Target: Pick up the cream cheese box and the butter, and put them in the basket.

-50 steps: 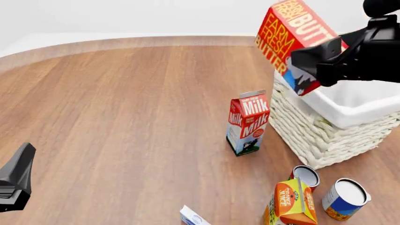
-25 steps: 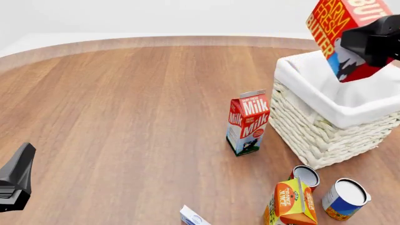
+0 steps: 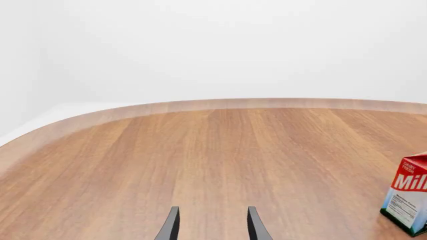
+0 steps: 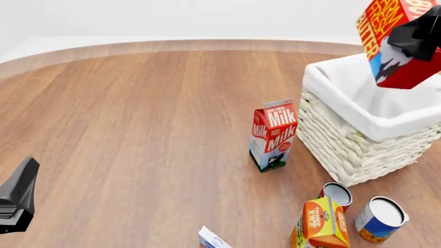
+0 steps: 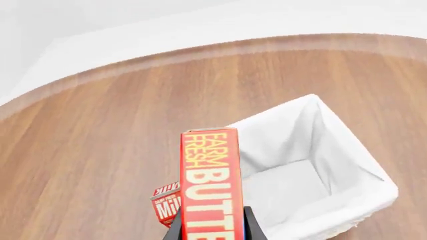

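Left gripper point(image 4: 17, 199) sits low at the left edge of the front view, above bare wood; its wrist view shows the two finger tips point(image 3: 169, 226) standing apart with nothing between them. Along the bottom edge of the front view, only a top corner of the cream cheese box point(image 4: 214, 238) shows, white with blue markings, on the table point(image 4: 138, 119). To its right stand an orange juice carton point(image 4: 320, 223) and two cans point(image 4: 381, 219), near the lower right corner. Farther up, the milk carton point(image 4: 273, 134) stands upright just left of the basket point(image 4: 358, 139), which fills the right side with its white cloth lining folded over the rim. At the upper right corner, the right gripper point(image 4: 416, 36) is clamped on the butter point(image 4: 393, 39), holding it tilted in the air above the basket. In the right wrist view the butter lies between the fingers point(image 5: 252, 227), with the basket's white inside beyond it.
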Controlling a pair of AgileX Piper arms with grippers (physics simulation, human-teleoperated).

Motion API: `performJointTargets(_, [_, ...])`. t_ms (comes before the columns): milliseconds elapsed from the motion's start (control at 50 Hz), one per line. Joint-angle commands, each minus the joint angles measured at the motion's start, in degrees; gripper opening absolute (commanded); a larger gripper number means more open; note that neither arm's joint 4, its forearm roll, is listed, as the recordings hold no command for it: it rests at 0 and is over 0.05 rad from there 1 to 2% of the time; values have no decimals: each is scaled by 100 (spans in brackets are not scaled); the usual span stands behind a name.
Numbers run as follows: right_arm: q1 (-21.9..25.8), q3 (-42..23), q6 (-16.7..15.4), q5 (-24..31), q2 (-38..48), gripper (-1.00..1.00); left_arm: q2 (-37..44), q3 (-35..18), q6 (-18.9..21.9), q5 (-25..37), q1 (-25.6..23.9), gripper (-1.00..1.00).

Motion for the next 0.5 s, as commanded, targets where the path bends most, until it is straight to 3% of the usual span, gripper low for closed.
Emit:
performJointTargets(20, [-96, -266, 639, 146, 29, -100, 0, 0, 0, 0, 0, 100])
performJointTargets(320, [-763, -53, 594, 114, 198, -100, 0, 0, 0, 0, 0, 100])
performJointTargets(500, [-956, -109, 560, 408, 322, -100, 0, 0, 0, 0, 0, 100])
